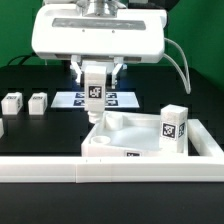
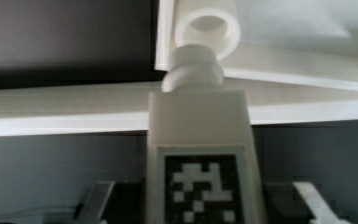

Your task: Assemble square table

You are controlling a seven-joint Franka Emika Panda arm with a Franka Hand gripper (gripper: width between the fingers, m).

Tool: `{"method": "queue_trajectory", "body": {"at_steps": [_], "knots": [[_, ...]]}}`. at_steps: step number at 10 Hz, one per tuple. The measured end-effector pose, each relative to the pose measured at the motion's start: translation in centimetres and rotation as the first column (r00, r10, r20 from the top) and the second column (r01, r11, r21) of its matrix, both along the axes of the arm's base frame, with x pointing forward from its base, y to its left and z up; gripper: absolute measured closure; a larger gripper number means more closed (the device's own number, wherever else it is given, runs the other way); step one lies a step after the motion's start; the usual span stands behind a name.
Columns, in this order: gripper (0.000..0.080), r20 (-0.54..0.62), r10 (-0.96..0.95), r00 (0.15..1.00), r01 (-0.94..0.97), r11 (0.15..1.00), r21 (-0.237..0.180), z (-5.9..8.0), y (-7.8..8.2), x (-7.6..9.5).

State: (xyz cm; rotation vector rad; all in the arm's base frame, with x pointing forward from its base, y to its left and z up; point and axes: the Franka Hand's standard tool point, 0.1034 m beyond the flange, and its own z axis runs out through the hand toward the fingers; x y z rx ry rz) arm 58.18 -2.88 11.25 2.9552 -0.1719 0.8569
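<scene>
This looks like a robotics lab: a white robot arm (image 1: 98, 35) hangs over a black counter (image 1: 40, 135) before a green backdrop (image 1: 15, 25). Printed tags cover the marker board (image 1: 66, 99) toward twelve o'clock and each leg (image 1: 38, 102), and a white border wall (image 1: 110, 170) fences the six o'clock edge.

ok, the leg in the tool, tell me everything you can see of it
The leg is a short white block, plastic by its look, with a squared body and a narrower rounded tip at its lower end. A black-and-white tag covers one face. It hangs upright, clamped in the tool, and nothing else visibly touches it. Its tip points at a round corner socket of the tabletop, apparently just short of it.
</scene>
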Motion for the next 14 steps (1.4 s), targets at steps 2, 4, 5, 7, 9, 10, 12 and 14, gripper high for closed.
{"method": "queue_trajectory", "body": {"at_steps": [2, 4, 5, 7, 9, 10, 12, 14], "knots": [[0.0509, -0.001, 0.004, 1.0, -0.004, 1.0, -0.004, -1.0, 0.3, 0.2], [0.0509, 0.004, 0.016, 1.0, -0.016, 1.0, -0.007, -1.9, 1.1, 0.4], [0.0509, 0.005, 0.014, 1.0, -0.014, 1.0, -0.008, -1.8, 0.9, 0.4], [0.0509, 0.004, 0.014, 1.0, -0.014, 1.0, -0.008, -1.9, 0.9, 0.4], [0.0509, -0.001, 0.022, 1.0, -0.022, 1.0, -0.016, -2.1, 0.6, 0.3], [0.0509, -0.003, 0.025, 1.0, -0.025, 1.0, -0.016, -2.3, 0.8, 0.4], [0.0509, -0.008, 0.024, 1.0, -0.024, 1.0, -0.017, -2.6, 0.7, 0.3], [0.0509, -0.005, 0.028, 1.0, -0.028, 0.999, -0.018, -2.7, 0.9, 0.3]]}}
